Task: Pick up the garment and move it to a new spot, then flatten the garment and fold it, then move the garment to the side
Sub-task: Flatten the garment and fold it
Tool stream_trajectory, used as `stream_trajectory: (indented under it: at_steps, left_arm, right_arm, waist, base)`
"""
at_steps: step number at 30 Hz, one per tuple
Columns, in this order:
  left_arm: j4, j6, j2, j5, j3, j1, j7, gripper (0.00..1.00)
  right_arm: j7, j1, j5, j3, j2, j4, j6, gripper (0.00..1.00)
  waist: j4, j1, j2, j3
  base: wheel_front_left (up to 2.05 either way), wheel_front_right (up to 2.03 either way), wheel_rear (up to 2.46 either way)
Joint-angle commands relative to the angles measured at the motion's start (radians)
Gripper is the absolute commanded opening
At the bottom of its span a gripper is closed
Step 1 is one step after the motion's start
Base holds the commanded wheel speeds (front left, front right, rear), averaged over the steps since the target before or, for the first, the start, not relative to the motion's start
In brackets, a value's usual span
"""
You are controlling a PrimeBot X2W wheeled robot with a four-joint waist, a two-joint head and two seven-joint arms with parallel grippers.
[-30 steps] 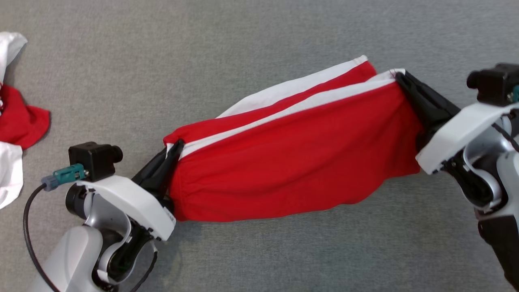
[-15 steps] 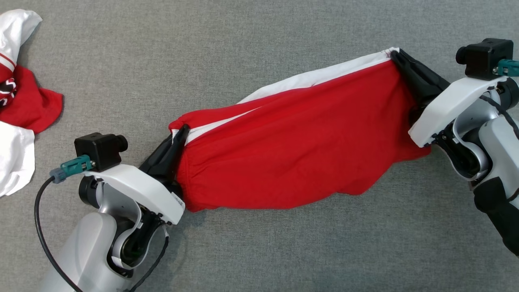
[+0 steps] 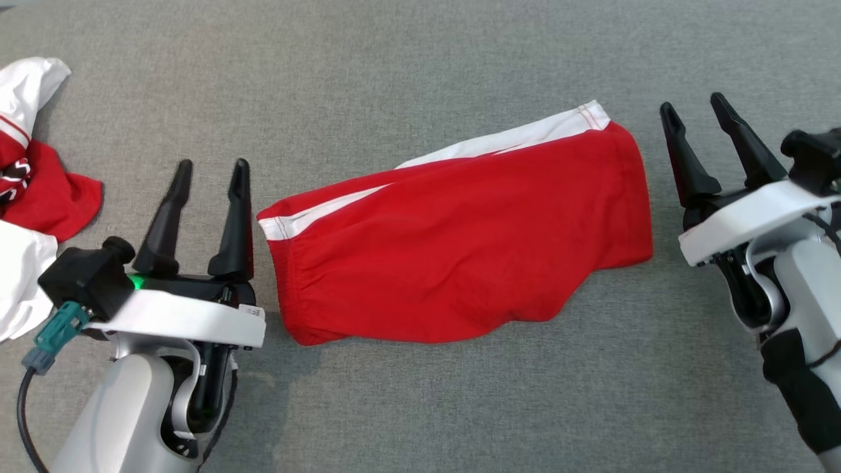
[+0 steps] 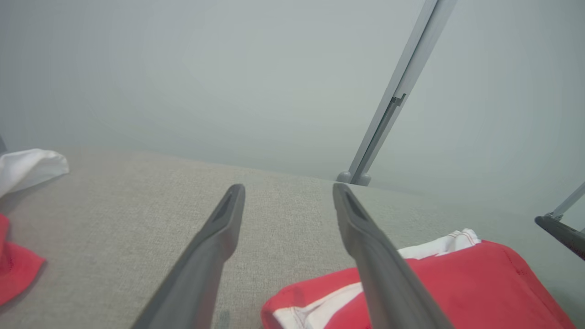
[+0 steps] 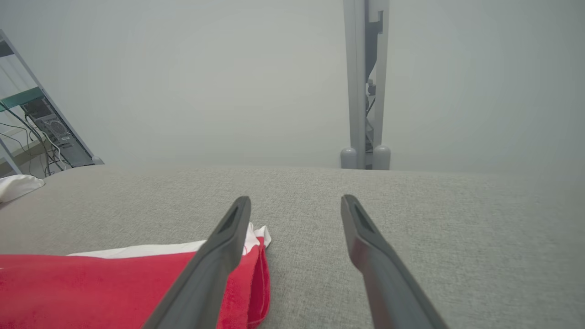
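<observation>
Red fabric garment [image 3: 460,263] with white side stripes lies flat on the grey woven table covering [image 3: 394,66]. It sits in the middle of the head view, slanting from lower left to upper right. Its gathered, elastic end points toward the robot's left. The white-edged hem is at the upper right, and the lower edge bulges in soft wrinkles.

The left gripper [image 3: 213,164] stands just beside the gathered end with a narrow strip of grey between them. Its two long dark fingers are spread wide with nothing between them. In its own wrist view the garment's striped corner lies low on the covering beside the right-hand finger.

The right gripper [image 3: 691,102] waits just beside the opposite end, apart from the cloth. Its fingers are equally wide apart and it is empty. Its wrist view shows the red hem and a white corner behind the left-hand finger.

A crumpled heap of red and white clothing [image 3: 29,197] rests at the far left edge of the table, well apart from the garment. Beyond the table's far edge a grey metal post [image 5: 363,82] rises against a pale wall, and a shelf with cables [image 5: 45,123] stands off to one side.
</observation>
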Motion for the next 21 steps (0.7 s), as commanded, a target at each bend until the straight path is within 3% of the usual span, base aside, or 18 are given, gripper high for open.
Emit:
stream_trajectory:
  at_steps: [1, 9, 14, 21]
  left_arm:
    - [-0.007, 0.012, 0.008, 0.024, 0.006, 0.01, -0.016, 1.0]
    - [-0.009, 0.048, 0.046, 0.158, 0.016, 0.015, -0.074, 1.0]
    - [0.024, 0.056, 0.07, 0.213, -0.003, 0.054, -0.08, 1.0]
    - [0.045, 0.052, 0.078, 0.217, -0.004, 0.109, -0.082, 1.0]
  right_arm:
    - [-0.009, 0.03, -0.024, -0.03, 0.008, -0.015, 0.0, 1.0]
    - [-0.009, 0.27, -0.256, -0.265, 0.094, -0.236, 0.0, 1.0]
    - [0.023, 0.425, -0.341, -0.33, 0.146, -0.354, 0.0, 1.0]
    - [0.085, 0.531, -0.364, -0.362, 0.186, -0.456, 0.0, 1.0]
  waist:
    - [-0.009, 0.0001, 0.0, -0.014]
    - [-0.043, 0.0001, 0.0, -0.054]
    - [-0.066, 0.0001, 0.0, -0.091]
    - [-0.08, 0.0001, 0.0, -0.125]
  base:
    - [0.0, 0.0, 0.0]
    - [0.0, 0.0, 0.0]
    - [0.0, 0.0, 0.0]
    - [0.0, 0.0, 0.0]
